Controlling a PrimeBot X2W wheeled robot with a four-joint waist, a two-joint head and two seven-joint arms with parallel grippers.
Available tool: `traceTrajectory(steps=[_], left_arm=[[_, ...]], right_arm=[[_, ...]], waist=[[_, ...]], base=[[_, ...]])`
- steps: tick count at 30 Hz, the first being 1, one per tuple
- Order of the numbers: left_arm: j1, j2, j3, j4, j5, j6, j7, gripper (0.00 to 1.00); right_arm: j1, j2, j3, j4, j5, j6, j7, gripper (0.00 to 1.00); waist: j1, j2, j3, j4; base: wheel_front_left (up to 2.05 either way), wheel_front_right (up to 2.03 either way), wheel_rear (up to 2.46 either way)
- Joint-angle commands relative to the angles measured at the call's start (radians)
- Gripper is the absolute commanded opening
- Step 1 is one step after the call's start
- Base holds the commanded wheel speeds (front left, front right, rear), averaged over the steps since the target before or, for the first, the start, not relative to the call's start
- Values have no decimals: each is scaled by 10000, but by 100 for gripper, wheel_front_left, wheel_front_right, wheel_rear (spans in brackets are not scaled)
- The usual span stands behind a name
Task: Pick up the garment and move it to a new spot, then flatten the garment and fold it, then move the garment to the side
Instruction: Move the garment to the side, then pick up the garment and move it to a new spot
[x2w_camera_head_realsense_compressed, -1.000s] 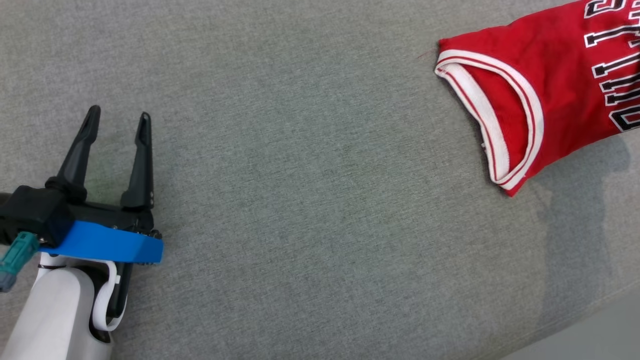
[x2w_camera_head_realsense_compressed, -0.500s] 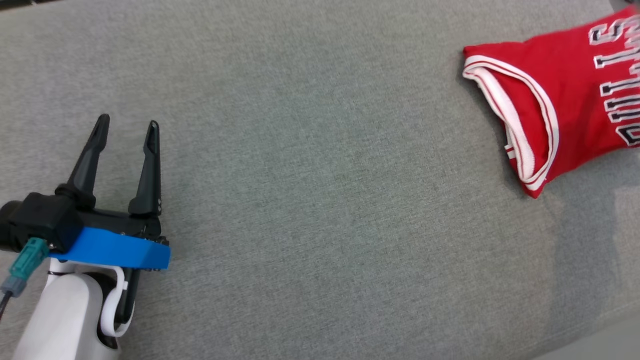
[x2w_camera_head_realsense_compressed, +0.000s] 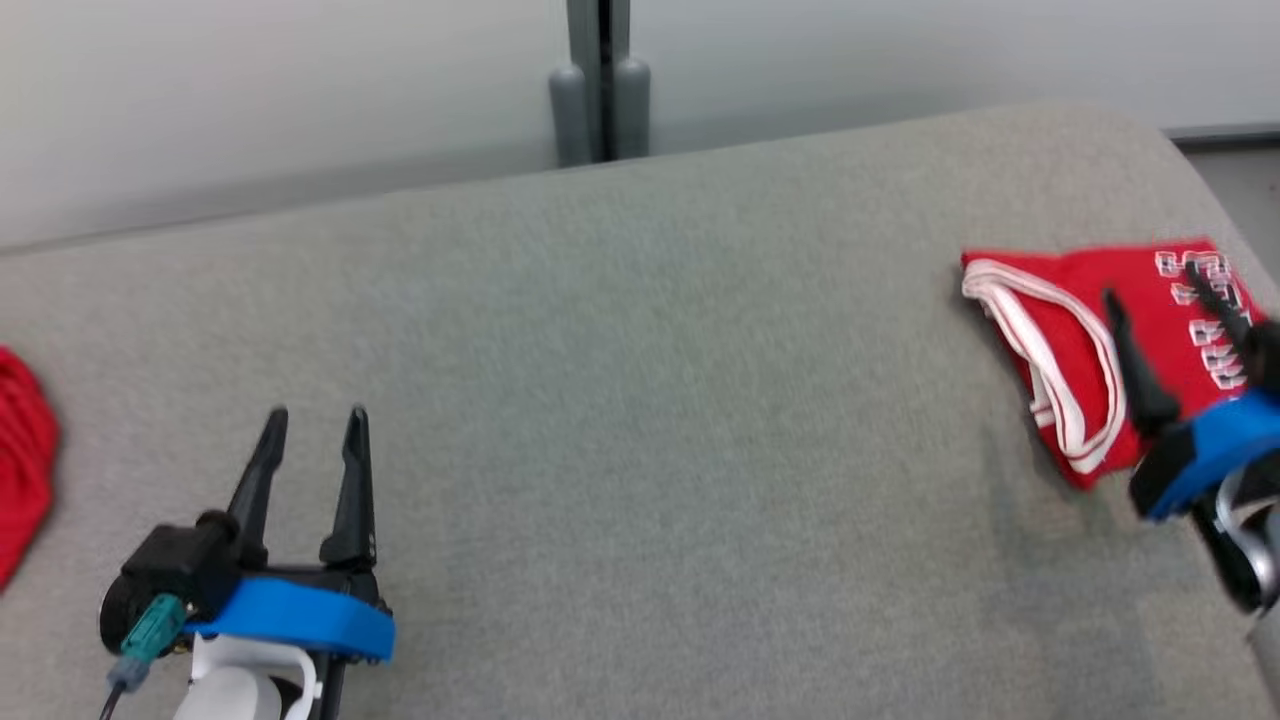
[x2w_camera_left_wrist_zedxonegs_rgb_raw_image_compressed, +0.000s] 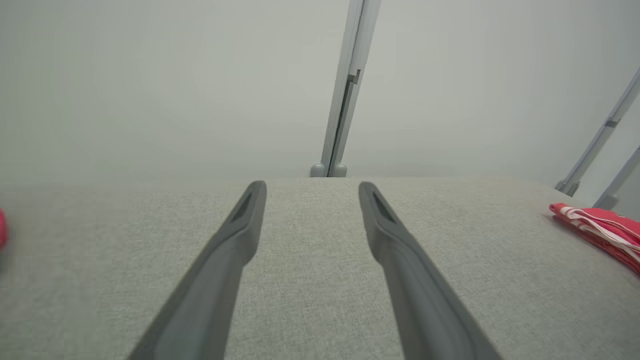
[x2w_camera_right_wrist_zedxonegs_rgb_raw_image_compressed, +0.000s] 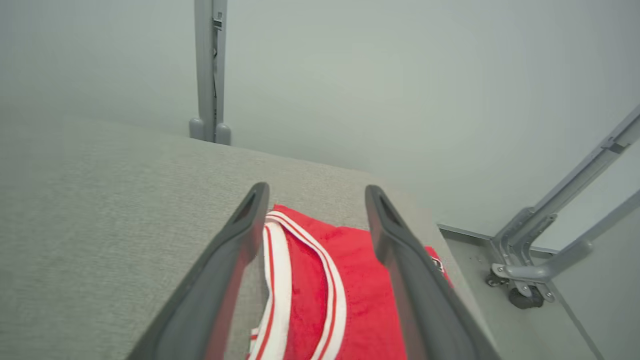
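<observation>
The garment (x2w_camera_head_realsense_compressed: 1060, 320) is a red jersey with white trim, lying folded near the right end of the grey cushioned surface (x2w_camera_head_realsense_compressed: 650, 400). My right gripper (x2w_camera_head_realsense_compressed: 1155, 290) hovers over it, open; in the right wrist view its two fingers (x2w_camera_right_wrist_zedxonegs_rgb_raw_image_compressed: 240, 235) stand spread on either side of the white-trimmed neckline of the garment (x2w_camera_right_wrist_zedxonegs_rgb_raw_image_compressed: 310, 290), with nothing gripped. My left gripper (x2w_camera_head_realsense_compressed: 317, 415) is open at the lower left, far from the garment, holding nothing. In the left wrist view, the left gripper (x2w_camera_left_wrist_zedxonegs_rgb_raw_image_compressed: 310, 185) points at the far wall and the garment (x2w_camera_left_wrist_zedxonegs_rgb_raw_image_compressed: 600, 227) lies off to the right.
Another red cloth (x2w_camera_head_realsense_compressed: 20, 470) pokes in at the left edge. A grey post (x2w_camera_head_realsense_compressed: 600, 80) stands against the pale wall behind the surface. Beyond the surface's right end is floor with a metal frame on a castor (x2w_camera_right_wrist_zedxonegs_rgb_raw_image_compressed: 525, 280).
The head camera has tilted up, bringing the wall, the left red cloth and my right gripper into view. The left gripper stays open.
</observation>
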Motion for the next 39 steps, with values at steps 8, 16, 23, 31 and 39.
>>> traceTrajectory(steps=[8,16,23,31,39], left_arm=[[832,-382,333,586,-156,32,-157,100],[1305,-720,800,829,0,-96,-165,100],[1493,-910,997,976,216,-293,-167,100],[1322,-939,1204,1009,405,-436,-168,100],[1125,-934,1306,935,654,-477,-166,100]], right_arm=[[3043,2043,-1016,-2285,-173,-1,-255,100],[4382,3118,-1238,-3069,-249,0,20,100],[4612,3078,-1161,-3201,-334,0,251,100],[4669,3215,-1287,-3285,-433,0,314,100],[4592,3313,-1236,-3322,-440,0,238,100]], waist=[[3,0,-1152,644],[3,0,-1625,1157],[3,0,-1800,1302],[3,0,-1655,1496],[3,0,-1485,2617]], base=[[0,0,0],[0,0,0],[0,0,0],[0,0,0],[0,0,0]])
